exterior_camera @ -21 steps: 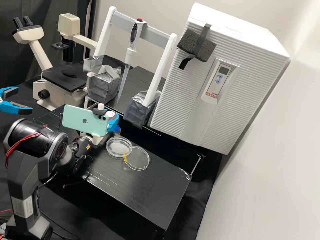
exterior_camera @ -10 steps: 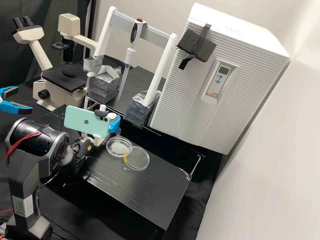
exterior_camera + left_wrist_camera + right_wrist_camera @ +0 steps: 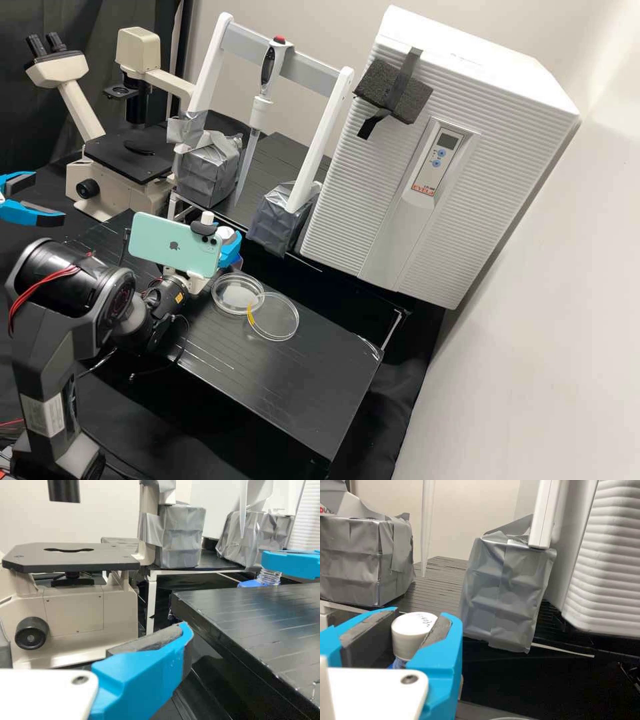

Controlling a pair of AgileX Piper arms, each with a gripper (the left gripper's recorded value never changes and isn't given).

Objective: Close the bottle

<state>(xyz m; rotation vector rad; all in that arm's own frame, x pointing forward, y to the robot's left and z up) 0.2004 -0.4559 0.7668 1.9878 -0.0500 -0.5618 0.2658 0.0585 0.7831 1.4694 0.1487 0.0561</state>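
Two dark grey robot arms are at a black table (image 3: 287, 380). The right tool (image 3: 410, 624) is closed to a narrow gap around a small white cap (image 3: 413, 631), with its grey pads against the cap's sides. In the left wrist view, the bottle (image 3: 270, 576) stands near the table's far edge, directly under a blue finger of that tool. The bottle's clear threaded neck is exposed. Whether the cap touches the neck cannot be told.

The left tool (image 3: 48, 197) hangs well apart, off the table's left side and in front of a beige microscope (image 3: 113, 157). Its two blue fingers are spread wide and hold nothing.

Near the right tool, one clear round petri dish lies flat on the table with a second one leaning on its rim. Behind the table, a pipette (image 3: 261, 87) hangs upright from a white stand. The stand's feet (image 3: 505, 595) are wrapped in grey tape, and one foot is just behind the bottle. A large white ribbed machine (image 3: 467, 133) stands to the right of the stand.
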